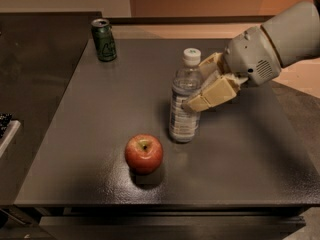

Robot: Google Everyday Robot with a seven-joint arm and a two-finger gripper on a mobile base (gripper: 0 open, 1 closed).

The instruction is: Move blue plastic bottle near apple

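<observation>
The blue plastic bottle (184, 98) stands upright on the dark table (100, 99), with its white cap on top. My gripper (200, 86) comes in from the right and is opening around the bottle's upper body, one tan finger (212, 94) in front and the other behind. The red apple (144, 153) sits on the table just left of and in front of the bottle's base, a small gap between them.
A green can (104, 39) stands at the table's far left corner. The table's front edge runs just below the apple. A darker counter (35, 64) adjoins the table on the left.
</observation>
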